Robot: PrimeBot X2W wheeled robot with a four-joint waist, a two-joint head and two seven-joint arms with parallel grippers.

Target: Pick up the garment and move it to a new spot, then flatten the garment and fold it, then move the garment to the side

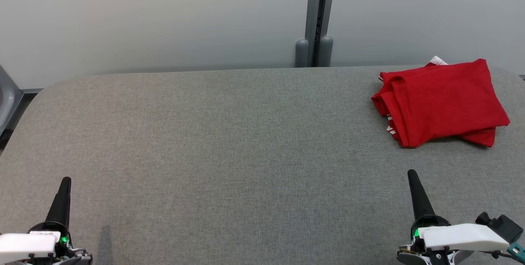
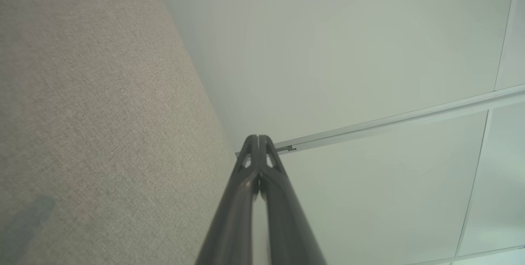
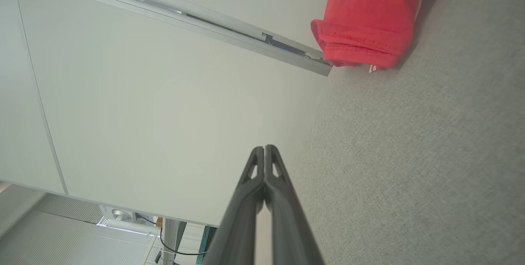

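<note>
2 clenched, left pincer [image 1: 65, 181], right pincer [image 1: 411, 173], garment [image 1: 441, 101] near table [image 1: 246, 133] far-right edge, well apart from both

There was one red garment [image 1: 441, 101] at the upper right of the head view, lying on one grey desk [image 1: 229, 142]. Two claws showed: the left claw [image 1: 65, 180] at the lower left, the right claw [image 1: 411, 173] at the lower right. One grey post [image 1: 319, 14] stood at the top centre.

No legible text; white markings [image 1: 391, 127] on garment [image 1: 441, 101] edge unreadable.
</note>
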